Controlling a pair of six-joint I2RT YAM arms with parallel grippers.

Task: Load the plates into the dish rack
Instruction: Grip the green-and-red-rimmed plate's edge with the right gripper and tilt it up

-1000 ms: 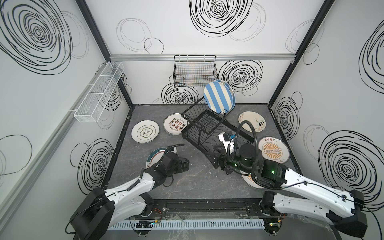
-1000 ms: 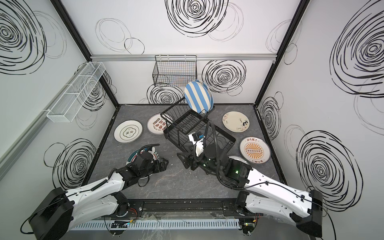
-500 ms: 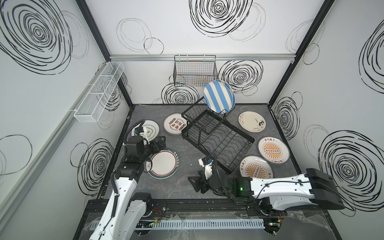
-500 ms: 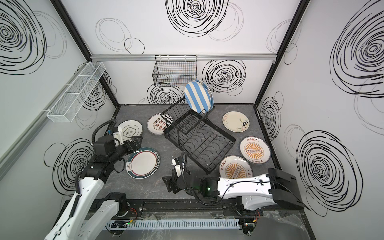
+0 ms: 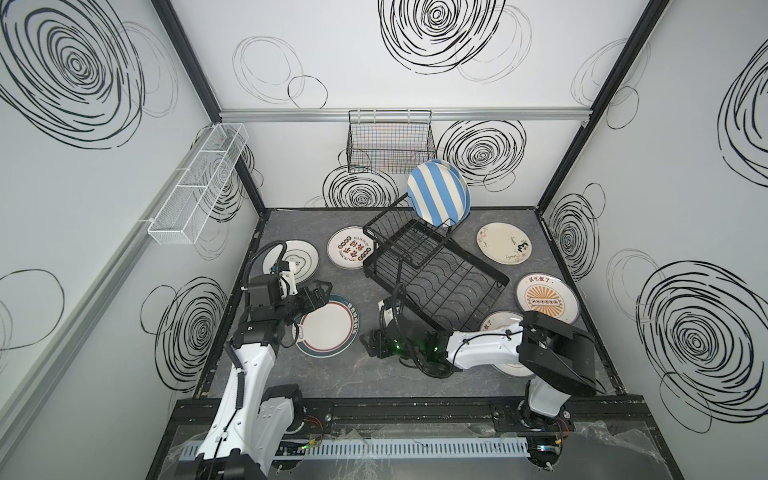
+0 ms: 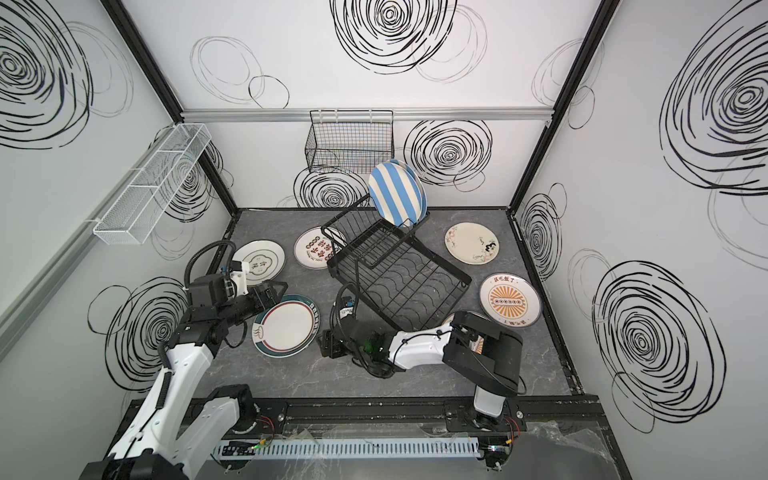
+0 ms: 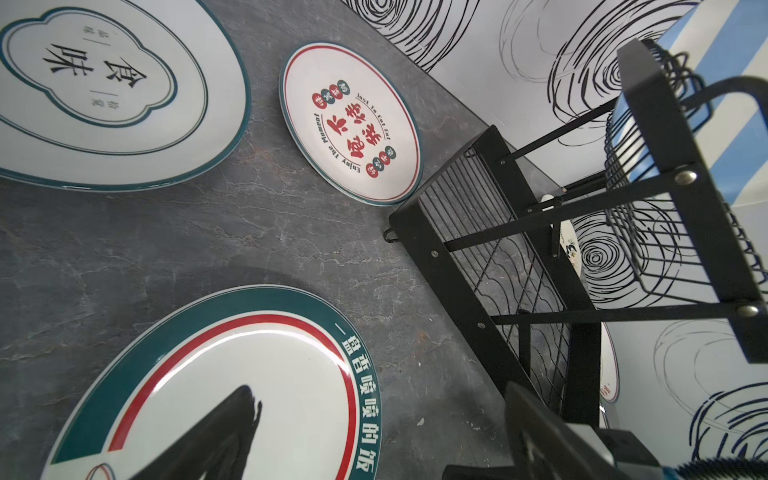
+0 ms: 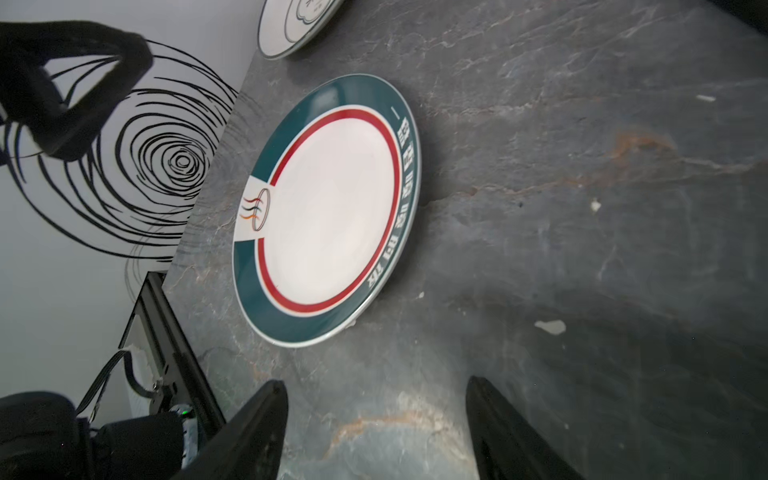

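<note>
The black dish rack (image 5: 432, 270) (image 6: 395, 274) (image 7: 519, 257) stands askew mid-table, with a blue-striped plate (image 5: 436, 201) (image 6: 395, 195) upright in its upper shelf. A teal-rimmed plate (image 5: 328, 328) (image 6: 286, 326) (image 7: 249, 374) (image 8: 328, 208) lies flat at front left. My left gripper (image 5: 322, 291) (image 6: 276, 291) (image 7: 378, 390) hovers open over its far edge, the rim lying between the fingers in the left wrist view. My right gripper (image 5: 368, 343) (image 6: 326, 345) (image 8: 374, 390) is low over the table just right of that plate, open and empty.
More plates lie flat: a cloud-emblem one (image 5: 297, 259), a red-character one (image 5: 349, 249), a floral one (image 5: 505, 243), an orange sunburst (image 5: 546, 299), and another sunburst (image 5: 498, 328) partly under my right arm. A black grid basket (image 5: 388, 145) and a white mesh basket (image 5: 199, 183) hang on the walls.
My right arm left the rack's front edge and dropped low beside the teal-rimmed plate. My left arm rose from the front and swung to the plate's far left edge.
</note>
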